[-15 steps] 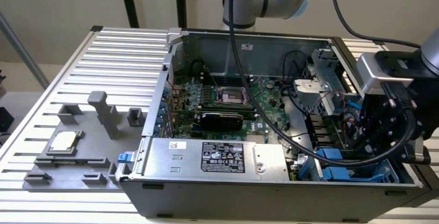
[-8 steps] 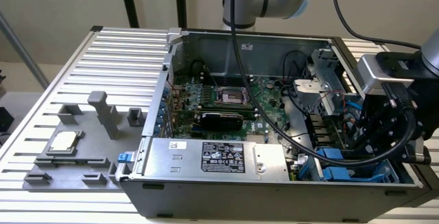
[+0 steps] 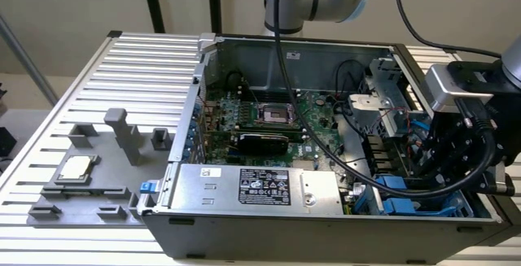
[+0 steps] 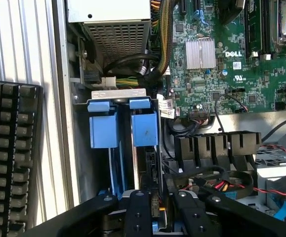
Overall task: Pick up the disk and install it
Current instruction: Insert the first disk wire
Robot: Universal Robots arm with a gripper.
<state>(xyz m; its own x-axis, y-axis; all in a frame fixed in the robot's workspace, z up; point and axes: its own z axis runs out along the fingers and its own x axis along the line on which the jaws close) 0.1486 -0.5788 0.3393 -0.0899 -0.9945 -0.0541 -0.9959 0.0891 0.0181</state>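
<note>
On the exterior view's left, the slatted table (image 3: 146,64) carries a grey fixture (image 3: 82,190) with a small square chip (image 3: 75,167) on it, well apart from me. Next comes the open computer case (image 3: 269,235), with the silver power box (image 3: 252,186) along its near wall and the green board (image 3: 277,116) behind it. At the exterior view's right I hang over the drive bay (image 3: 407,199), inside the case walls.

In the wrist view, my gripper (image 4: 160,215) has its 2 fingers (image 4: 138,212) drawn in close, holding nothing yet. The disk stands on edge in the bay, its blue frame just beside a 2nd blue carrier (image 4: 103,124). Room is tight. The case wall (image 4: 66,123) runs close on 1 side with a keyboard (image 4: 9,158) beyond it, and black plugs (image 4: 214,145) and cables (image 4: 202,173) crowd the other.
</note>
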